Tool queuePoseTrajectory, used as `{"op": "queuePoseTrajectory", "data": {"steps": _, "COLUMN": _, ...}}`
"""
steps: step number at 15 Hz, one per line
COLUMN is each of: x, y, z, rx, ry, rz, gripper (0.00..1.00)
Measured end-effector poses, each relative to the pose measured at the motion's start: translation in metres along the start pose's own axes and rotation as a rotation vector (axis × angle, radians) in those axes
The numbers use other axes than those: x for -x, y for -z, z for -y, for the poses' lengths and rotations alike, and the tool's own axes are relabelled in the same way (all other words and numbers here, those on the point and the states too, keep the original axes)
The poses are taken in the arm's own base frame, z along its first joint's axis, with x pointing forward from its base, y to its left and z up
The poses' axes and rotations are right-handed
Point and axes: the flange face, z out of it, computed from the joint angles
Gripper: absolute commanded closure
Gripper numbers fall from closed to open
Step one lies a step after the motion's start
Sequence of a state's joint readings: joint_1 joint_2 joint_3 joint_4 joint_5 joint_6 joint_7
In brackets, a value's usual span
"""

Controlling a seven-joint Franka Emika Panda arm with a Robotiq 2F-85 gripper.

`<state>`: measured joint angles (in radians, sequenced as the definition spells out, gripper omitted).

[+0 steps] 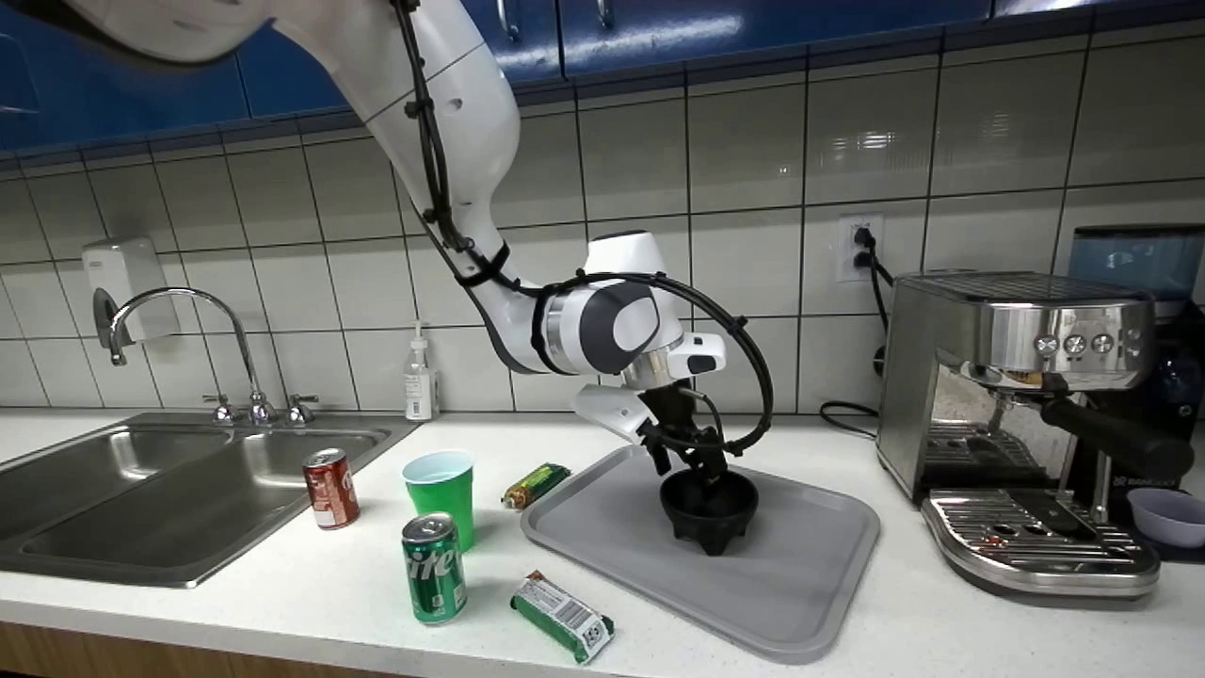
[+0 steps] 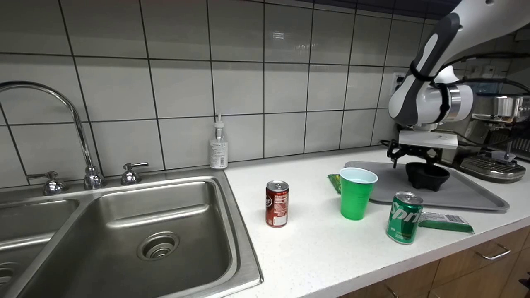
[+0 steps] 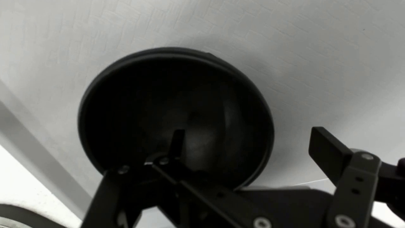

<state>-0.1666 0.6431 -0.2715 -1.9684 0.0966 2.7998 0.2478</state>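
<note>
The black, two-fingered metal gripper, jaws apart, straddles one side of the black, round, plastic-looking bowl on the grey, rectangular plastic tray, so any sideways drift could knock the bowl over.

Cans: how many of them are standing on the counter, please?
2. The red can stands beside the sink, and the green can stands near the cup, without touching it. Both exterior views show these two; others could be hidden.

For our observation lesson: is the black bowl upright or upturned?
Upright: the black bowl rests on the gray tray, its open mouth facing up.
</note>
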Motion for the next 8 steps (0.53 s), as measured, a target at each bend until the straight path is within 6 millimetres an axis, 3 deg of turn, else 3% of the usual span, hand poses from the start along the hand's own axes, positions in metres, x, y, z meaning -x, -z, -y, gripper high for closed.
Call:
{"op": "queuePoseTrajectory", "data": {"steps": 4, "x": -0.0010, "y": 0.0011, "z": 0.0020, "rx": -0.001, "ry": 0.003, "rz": -0.002, "gripper": 0.00}}
{"op": "queuePoseTrajectory", "data": {"steps": 5, "x": -0.0013, "y": 0.0014, "z": 0.0026, "rx": -0.002, "ry": 0.003, "rz": -0.003, "gripper": 0.08}}
{"op": "queuePoseTrajectory", "data": {"steps": 6, "x": -0.0015, "y": 0.0017, "z": 0.0032, "rx": -0.002, "ry": 0.004, "rz": -0.004, "gripper": 0.28}}
{"op": "queuePoseTrajectory", "data": {"steps": 8, "x": -0.0017, "y": 0.0021, "z": 0.0042, "rx": -0.003, "ry": 0.005, "rz": -0.004, "gripper": 0.44}}
